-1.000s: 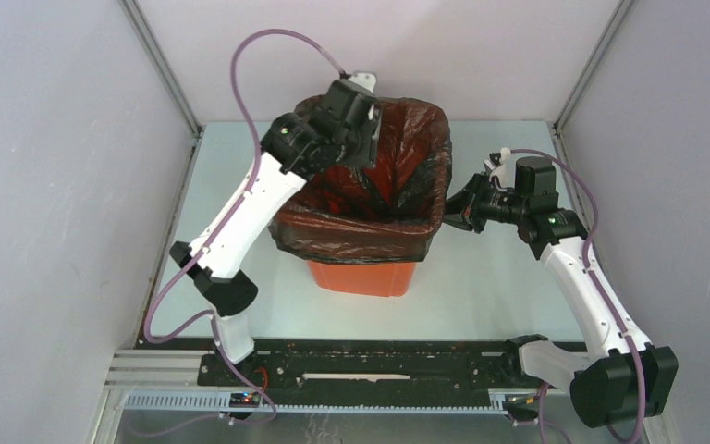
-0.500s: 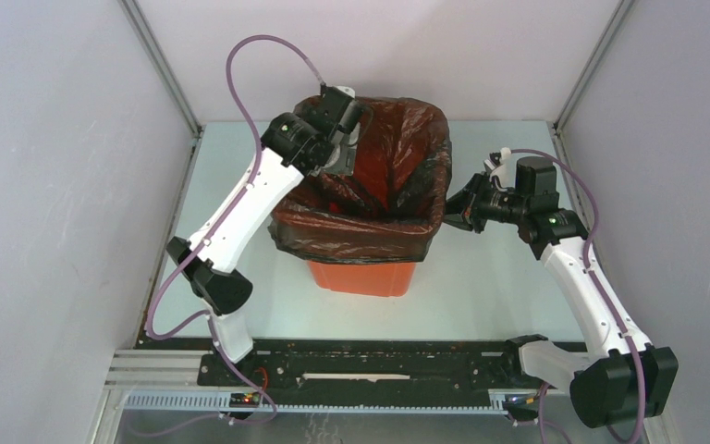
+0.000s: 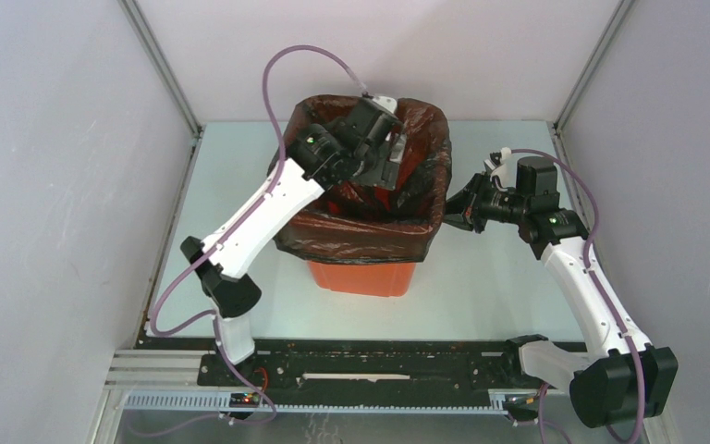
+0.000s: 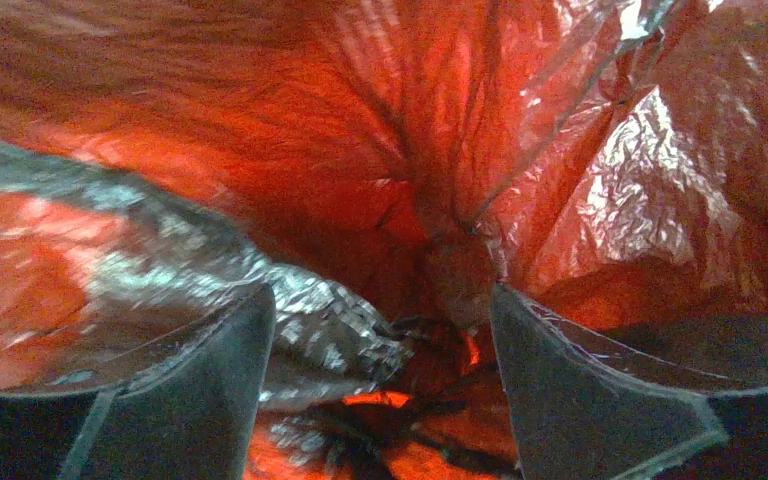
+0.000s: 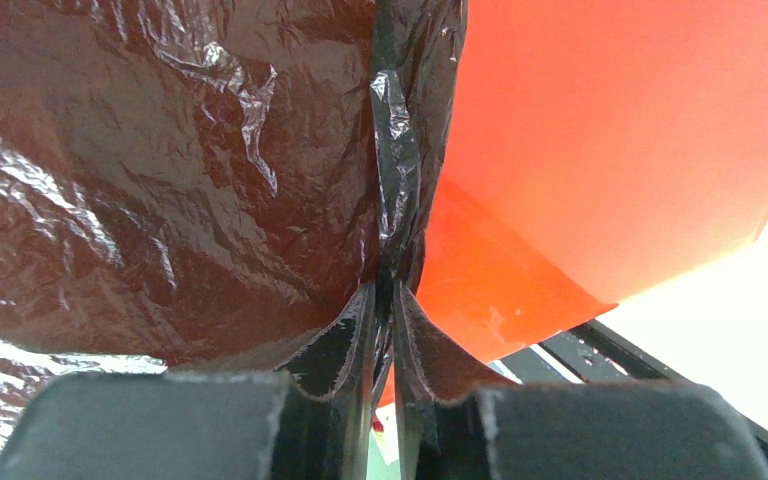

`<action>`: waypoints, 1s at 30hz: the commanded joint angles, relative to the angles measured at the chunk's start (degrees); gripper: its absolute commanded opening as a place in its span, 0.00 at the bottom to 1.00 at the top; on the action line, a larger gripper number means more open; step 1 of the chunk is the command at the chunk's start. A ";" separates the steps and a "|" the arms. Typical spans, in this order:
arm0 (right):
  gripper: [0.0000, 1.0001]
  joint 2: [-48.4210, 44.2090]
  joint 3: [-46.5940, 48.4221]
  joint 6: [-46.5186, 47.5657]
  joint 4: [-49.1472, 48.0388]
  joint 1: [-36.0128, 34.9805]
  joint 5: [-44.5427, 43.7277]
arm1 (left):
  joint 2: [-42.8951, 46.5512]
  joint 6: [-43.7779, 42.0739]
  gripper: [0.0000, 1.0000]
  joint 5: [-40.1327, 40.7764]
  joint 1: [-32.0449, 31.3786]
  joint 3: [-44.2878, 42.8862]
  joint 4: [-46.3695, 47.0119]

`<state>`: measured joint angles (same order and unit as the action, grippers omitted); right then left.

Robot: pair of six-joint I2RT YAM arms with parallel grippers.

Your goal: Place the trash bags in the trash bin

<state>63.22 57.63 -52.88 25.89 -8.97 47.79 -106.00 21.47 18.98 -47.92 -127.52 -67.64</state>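
Note:
The orange trash bin (image 3: 362, 276) stands mid-table with the thin black trash bag (image 3: 361, 236) lining it and folded over its rim. My left gripper (image 3: 390, 165) reaches down inside the bin, open, its fingers (image 4: 210, 390) spread apart around crumpled bag plastic (image 4: 330, 330) with nothing pinched. My right gripper (image 3: 450, 215) is at the bin's right outer corner, shut on a pleat of the bag (image 5: 390, 200) beside the orange wall (image 5: 610, 130).
White enclosure walls and metal posts surround the pale green table (image 3: 518, 287). A black rail (image 3: 379, 365) with the arm bases runs along the near edge. The left arm's purple cable (image 3: 305, 55) loops above the bin.
My left gripper moved a little lower inside the bin. The right gripper stayed put, holding the bag's edge.

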 commanded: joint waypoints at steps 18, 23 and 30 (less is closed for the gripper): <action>0.19 1.48 0.92 1.13 -1.43 0.45 2.03 | 7.72 -0.31 0.93 -2.75 2.09 19.52 16.86; 0.19 2.18 0.92 1.13 -2.09 0.45 2.17 | 10.27 1.58 0.88 -5.93 4.21 26.77 20.61; 0.20 2.02 1.00 0.59 -2.61 0.48 2.26 | 6.70 2.66 0.83 -9.92 4.67 29.06 21.41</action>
<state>65.45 57.63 -52.71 25.74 -8.62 49.04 -98.50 22.52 11.68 -43.33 -99.50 -48.66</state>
